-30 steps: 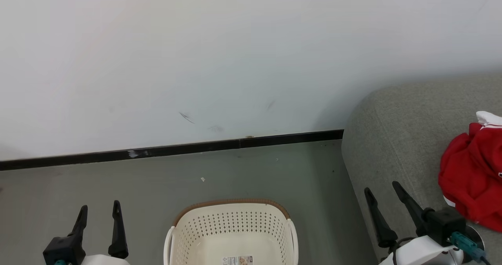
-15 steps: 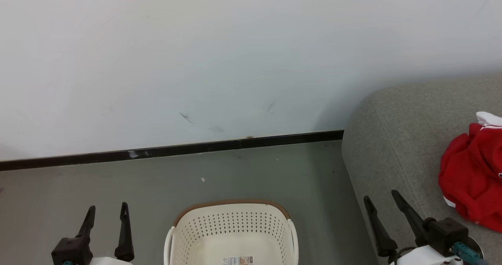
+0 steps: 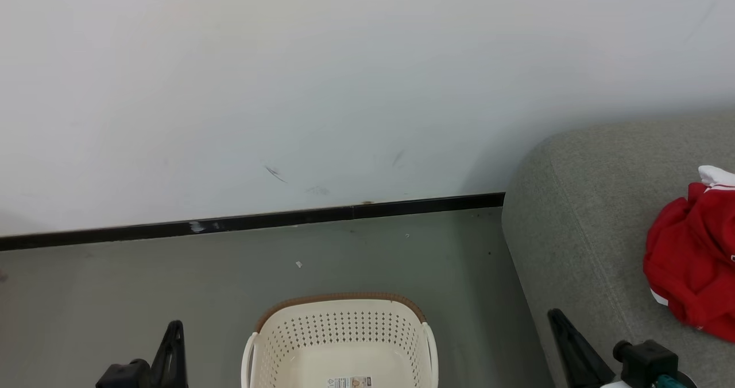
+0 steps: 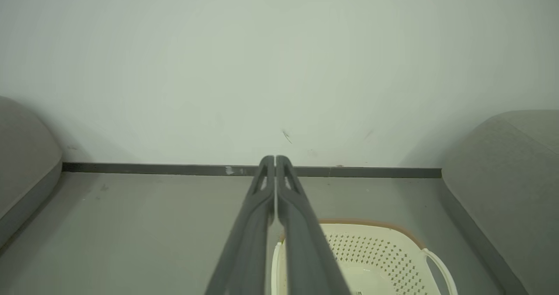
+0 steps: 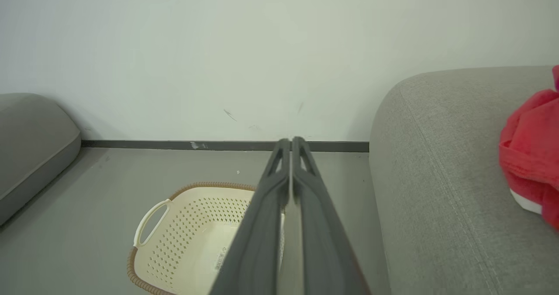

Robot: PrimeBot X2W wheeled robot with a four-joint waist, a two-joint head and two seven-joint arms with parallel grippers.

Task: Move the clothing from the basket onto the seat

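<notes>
- One crumpled heap of the clothing (image 3: 689,262), red with white trim, lies on the seat (image 3: 574,204), well in from its rounded corner.
- The basket (image 3: 341,325) stands on the floor (image 3: 172,284) beside the seat's edge; its visible part holds nothing.
- Left end effector (image 4: 275,159) and right end effector (image 5: 291,140): both clenched, empty.
- Judged: fabric light, limp, not fragile; pinch a thick bunched fold, not the trim.

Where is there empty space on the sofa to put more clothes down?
The seat is bare from its rounded left corner across to the red clothing. The floor between the basket and the black baseboard is open. Crowded spot: the seat's right side, under the clothing.
</notes>
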